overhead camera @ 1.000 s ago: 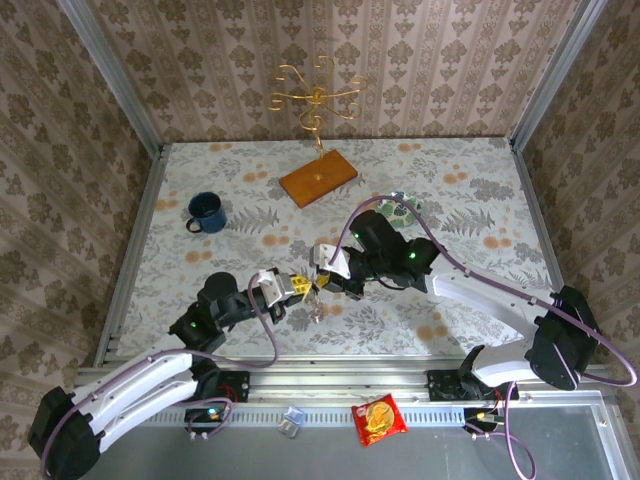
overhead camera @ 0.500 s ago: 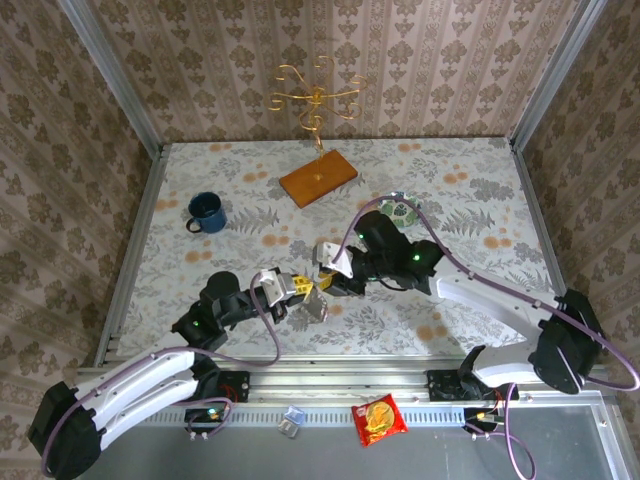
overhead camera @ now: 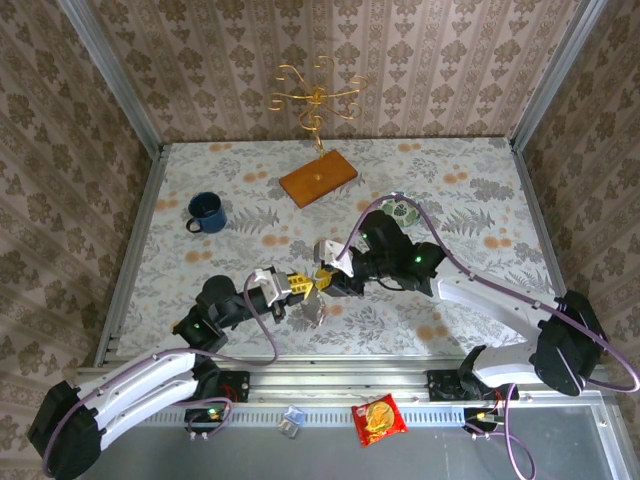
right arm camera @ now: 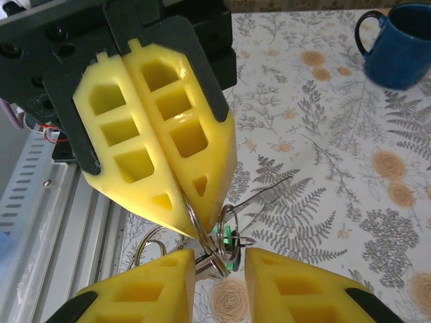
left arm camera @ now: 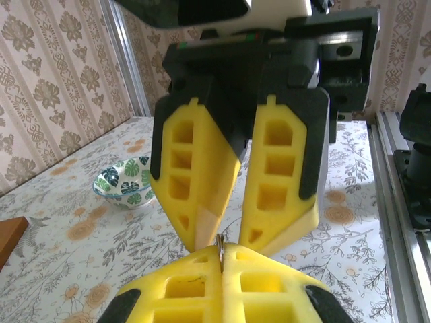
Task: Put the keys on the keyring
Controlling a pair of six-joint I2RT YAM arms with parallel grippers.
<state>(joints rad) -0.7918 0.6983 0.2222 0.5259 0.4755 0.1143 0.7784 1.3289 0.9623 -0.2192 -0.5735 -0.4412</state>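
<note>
The step in hand seems to be the threading itself: the two grippers meet nose to nose above the table [overhead camera: 450,180], just in front of the arms. The left gripper [overhead camera: 298,288] is fully closed, and in the left wrist view its yellow tips pinch a thin wire keyring [left arm camera: 220,243] that stands on edge between them. The right gripper [overhead camera: 322,279] faces it with the jaws partly apart. In the right wrist view there is a clear gap between its two fingers [right arm camera: 145,289], and in this gap hang some loops of wire and the green key [right arm camera: 227,237], whose bright head sits just under the tip of the left gripper. I do not see the right fingers pressing on anything, so I judge that this gripper holds nothing. From above, the keys [overhead camera: 316,314] show as a small bunch of metal just beside the two tips, on the near side. Whether the green key is already on the ring or only lies against it I cannot tell, and the black key I cannot make out. The next move, in my judgement, asks for very fine work: the right gripper must take a key by its head and bring its hole to the open end of the wire coil, while the left holds the ring steady. The wire is thin and springy, so a small error of angle may let the key slip off.
</note>
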